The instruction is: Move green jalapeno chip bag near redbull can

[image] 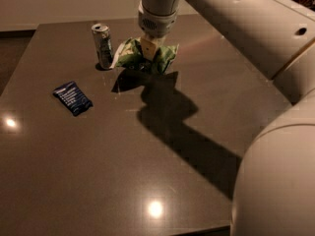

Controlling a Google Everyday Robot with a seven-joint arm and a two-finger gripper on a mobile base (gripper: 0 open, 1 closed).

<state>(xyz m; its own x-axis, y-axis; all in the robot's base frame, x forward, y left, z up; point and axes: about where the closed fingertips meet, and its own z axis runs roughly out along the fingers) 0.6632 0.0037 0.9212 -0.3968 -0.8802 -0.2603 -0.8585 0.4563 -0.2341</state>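
The green jalapeno chip bag is crumpled and just above the dark table, right beside the redbull can, which stands upright at the table's back left. My gripper comes down from above and is opening at the bag's top middle. The bag's left white edge is close to the can; whether they touch I cannot tell.
A small dark-blue packet lies flat at the left. The table is dark brown and glossy, with its front edge at the bottom. My arm spans the upper right, and its bulk fills the lower right corner.
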